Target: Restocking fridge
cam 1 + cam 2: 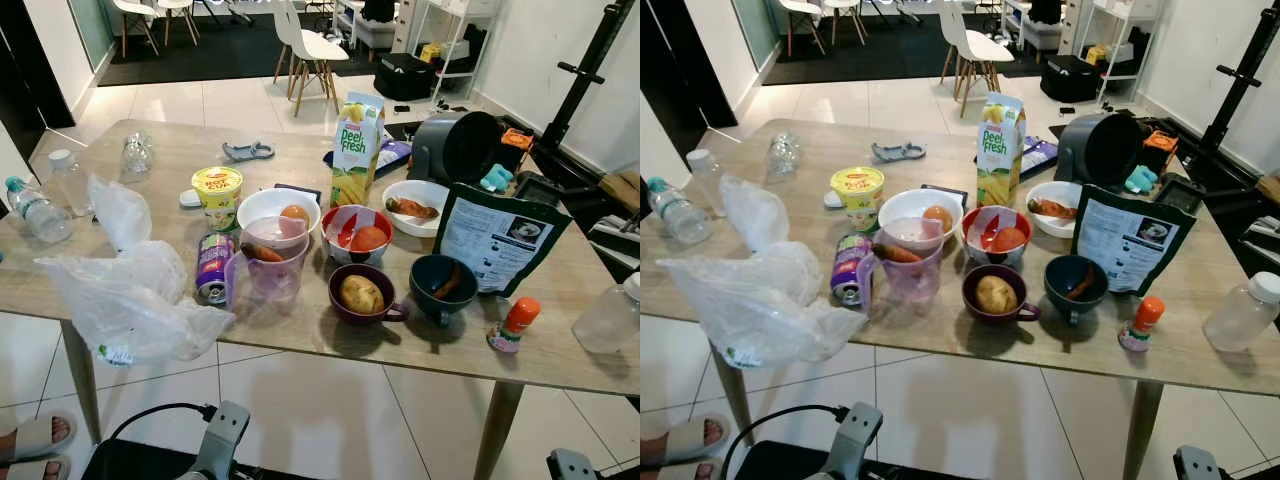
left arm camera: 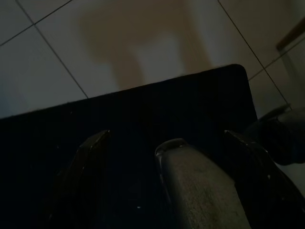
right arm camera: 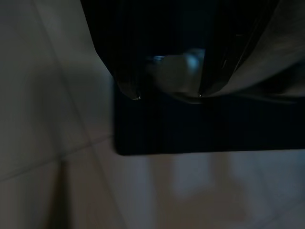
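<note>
A tall juice carton (image 1: 356,147), green and yellow with "Peel Fresh" on its face, stood upright near the middle of the wooden table (image 1: 560,330). Just in front of the carton sat a red bowl (image 1: 356,236) of tomatoes, with a white bowl (image 1: 278,216) beside that; nearer the table's front edge was a purple cup (image 1: 362,294) holding a potato. Both arms hung low over the floor tiles (wrist views very dark): the left gripper (image 2: 167,143) had its fingers apart, and so did the right gripper (image 3: 167,93).
</note>
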Robot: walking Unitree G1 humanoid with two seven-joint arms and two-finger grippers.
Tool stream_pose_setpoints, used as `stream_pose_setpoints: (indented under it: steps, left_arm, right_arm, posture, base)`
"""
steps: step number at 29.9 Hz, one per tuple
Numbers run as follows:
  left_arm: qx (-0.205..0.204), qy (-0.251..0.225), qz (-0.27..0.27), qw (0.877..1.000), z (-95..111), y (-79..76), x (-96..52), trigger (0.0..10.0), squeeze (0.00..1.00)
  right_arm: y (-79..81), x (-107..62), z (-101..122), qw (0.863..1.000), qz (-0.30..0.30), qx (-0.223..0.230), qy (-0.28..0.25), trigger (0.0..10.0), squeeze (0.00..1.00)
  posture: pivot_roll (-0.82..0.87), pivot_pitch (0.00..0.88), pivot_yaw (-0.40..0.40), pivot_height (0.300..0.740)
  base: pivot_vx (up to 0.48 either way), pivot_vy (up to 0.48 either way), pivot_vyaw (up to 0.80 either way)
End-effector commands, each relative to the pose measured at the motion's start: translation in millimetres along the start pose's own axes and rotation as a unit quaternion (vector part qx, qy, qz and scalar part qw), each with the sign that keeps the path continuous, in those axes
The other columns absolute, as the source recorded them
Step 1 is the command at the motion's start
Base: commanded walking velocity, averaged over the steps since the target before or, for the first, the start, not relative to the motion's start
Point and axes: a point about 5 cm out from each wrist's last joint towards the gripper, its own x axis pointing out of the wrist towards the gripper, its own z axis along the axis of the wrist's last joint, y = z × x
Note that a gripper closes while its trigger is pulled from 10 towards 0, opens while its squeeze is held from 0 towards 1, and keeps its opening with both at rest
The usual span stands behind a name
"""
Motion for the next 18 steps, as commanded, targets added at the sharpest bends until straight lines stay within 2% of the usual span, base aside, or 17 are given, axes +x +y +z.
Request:
stream_pose_setpoints:
  steps: [1, 2, 3, 4, 6, 9, 11, 14, 15, 16, 18]
  left_arm:
    - [0.016, 0.007, -0.004, 1.000, -2.3, 1.8, -1.5, 10.0, 0.00]
    - [0.020, 0.003, -0.007, 1.000, -0.2, 1.4, -1.0, 10.0, 0.00]
    - [0.023, 0.001, -0.010, 1.000, 1.0, 1.2, -0.8, 10.0, 0.00]
    - [0.023, 0.001, -0.010, 1.000, 1.0, 1.2, -0.8, 10.0, 0.00]
    - [0.032, -0.003, -0.018, 0.999, 3.0, -0.4, 0.0, 10.0, 0.00]
    - [0.057, -0.005, -0.041, 0.998, 4.9, -6.3, 1.5, 10.0, 0.00]
    - [0.064, -0.006, -0.048, 0.997, 5.6, -8.4, 2.0, 10.0, 0.00]
    - [0.108, -0.019, -0.088, 0.990, 13.5, -19.4, 5.3, 10.0, 0.00]
    - [0.147, -0.034, -0.121, 0.981, 22.0, -28.6, 8.0, 10.0, 0.00]
    - [0.147, -0.034, -0.121, 0.981, 22.0, -28.6, 8.0, 10.0, 0.00]
    - [0.196, -0.048, -0.155, 0.967, 30.5, -38.2, 9.8, 10.0, 0.00]
  right_arm:
    - [0.7, -2.0, 3.6, 1.000, 0.028, 0.006, -0.010, 10.0, 0.00]
    - [3.5, -7.1, 5.8, 0.995, 0.098, -0.004, -0.001, 10.0, 0.00]
    - [3.6, -11.1, 5.2, 0.991, 0.128, -0.021, 0.018, 10.0, 0.00]
    - [3.6, -11.1, 5.2, 0.991, 0.128, -0.021, 0.018, 10.0, 0.00]
    - [2.6, -19.8, 2.7, 0.980, 0.179, -0.057, 0.061, 10.0, 0.00]
    - [3.8, -24.6, 13.9, 0.972, 0.221, -0.060, 0.049, 10.0, 0.00]
    - [4.6, -25.5, 18.1, 0.970, 0.232, -0.060, 0.041, 10.0, 0.00]
    - [3.9, -27.9, 27.2, 0.967, 0.239, -0.077, 0.037, 10.0, 0.00]
    - [0.9, -30.1, 31.2, 0.968, 0.233, -0.084, 0.037, 10.0, 0.00]
    - [0.9, -30.1, 31.2, 0.968, 0.233, -0.084, 0.037, 10.0, 0.00]
    - [-0.8, -32.3, 37.0, 0.968, 0.233, -0.089, 0.030, 10.0, 0.00]
  posture:
    - [0.05, 0.027, -0.006, 0.740]
    - [0.05, 0.028, -0.005, 0.740]
    - [0.05, 0.028, -0.004, 0.740]
    - [0.05, 0.028, -0.004, 0.740]
    - [0.05, 0.028, -0.004, 0.740]
    - [0.05, 0.029, -0.001, 0.740]
    - [0.05, 0.029, -0.001, 0.740]
    - [0.05, 0.032, 0.002, 0.740]
    - [0.05, 0.032, 0.001, 0.740]
    - [0.05, 0.032, 0.001, 0.740]
    - [0.05, 0.032, 0.001, 0.740]
  base:
    - [0.000, 0.000, 0.00]
    - [0.000, 0.000, 0.00]
    - [0.000, 0.000, 0.00]
    - [0.000, 0.000, 0.00]
    - [0.000, 0.000, 0.00]
    - [0.000, 0.000, 0.00]
    - [0.000, 0.000, 0.00]
    - [0.000, 0.000, 0.00]
    - [0.000, 0.000, 0.00]
    - [0.000, 0.000, 0.00]
    - [0.000, 0.000, 0.00]
